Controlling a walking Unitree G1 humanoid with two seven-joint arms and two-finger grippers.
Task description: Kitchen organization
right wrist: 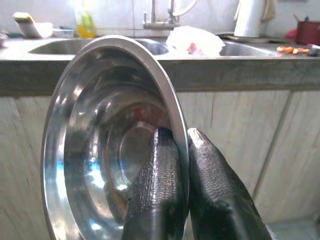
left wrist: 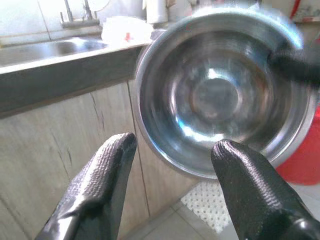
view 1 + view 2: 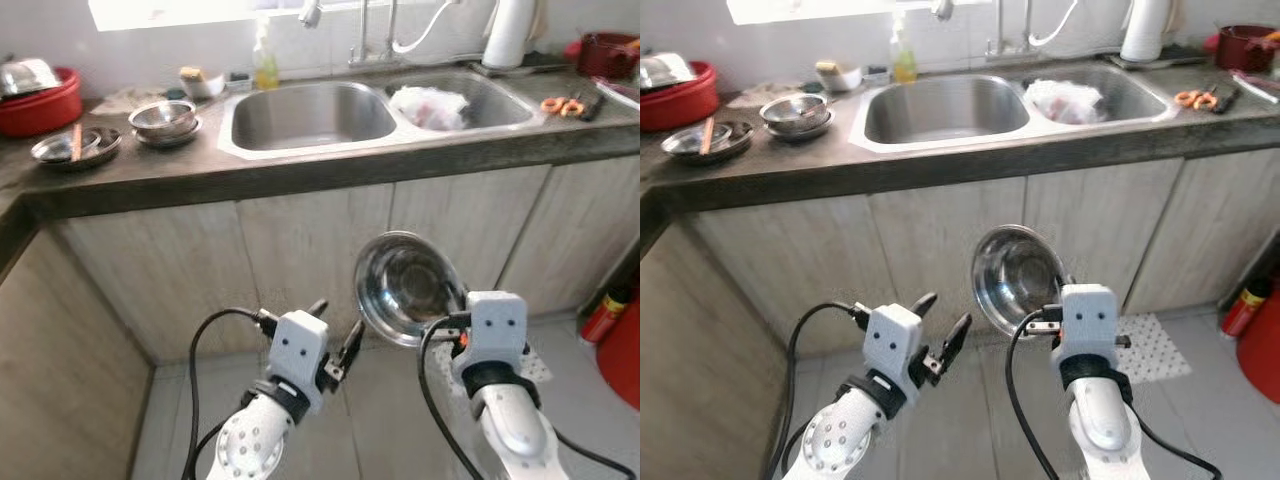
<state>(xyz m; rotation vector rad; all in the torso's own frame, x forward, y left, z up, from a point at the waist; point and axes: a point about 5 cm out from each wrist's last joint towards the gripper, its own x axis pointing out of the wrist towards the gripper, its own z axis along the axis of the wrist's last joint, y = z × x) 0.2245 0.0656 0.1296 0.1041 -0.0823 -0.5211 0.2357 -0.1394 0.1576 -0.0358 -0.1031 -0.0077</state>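
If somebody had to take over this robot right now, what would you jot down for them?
Right gripper: shut on the rim of a steel bowl, held tilted below counter height in front of the cabinets.
Left gripper: open, holding nothing, beside the bowl.
On the counter: stacked steel bowls and a steel plate left of the sink.
Done: one bowl picked up.
Left: set it down, probably with the other bowls or in the sink.

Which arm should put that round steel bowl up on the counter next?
Right. Its hand already pinches the rim of the round steel bowl, held below the dark countertop. The left hand is open and holds nothing.
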